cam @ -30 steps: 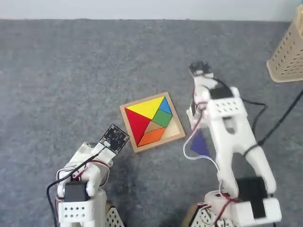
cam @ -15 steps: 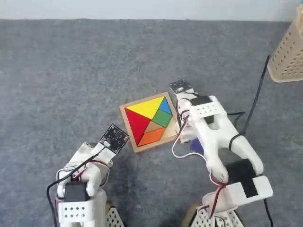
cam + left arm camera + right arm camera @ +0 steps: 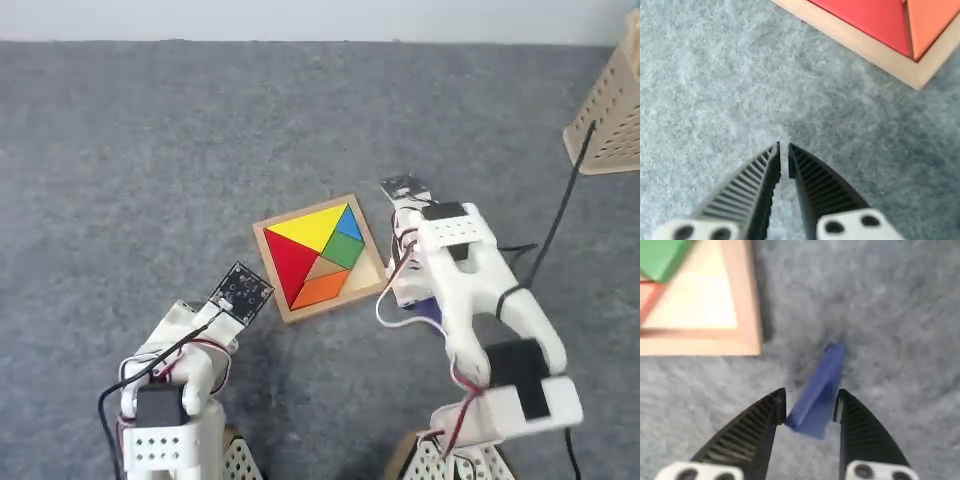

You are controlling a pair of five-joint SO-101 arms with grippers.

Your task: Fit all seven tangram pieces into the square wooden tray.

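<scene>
The grey felt table (image 3: 150,130) bears the wooden tray (image 3: 335,304), a tilted blue piece (image 3: 816,390) beside it, a perforated basket (image 3: 610,110).

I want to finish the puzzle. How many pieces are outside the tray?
1: the dark blue flat tangram piece is between the open jaws of the right claw over the grey carpet, beside the square wooden tray. The arm might hide another.

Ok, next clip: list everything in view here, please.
wooden tray: one, light wood, table centre, one corner slot bare.
pieces in tray: six: yellow triangle, red triangle, light blue triangle, green square, brown triangle, orange parallelogram.
dark blue piece: one, on edge outside the tray, by the bare slot.
basket: one, beige, table's far right.
carpet: grey, under everything.
left gripper: shut, over carpet by the tray.
right gripper: open around the dark blue piece.
</scene>
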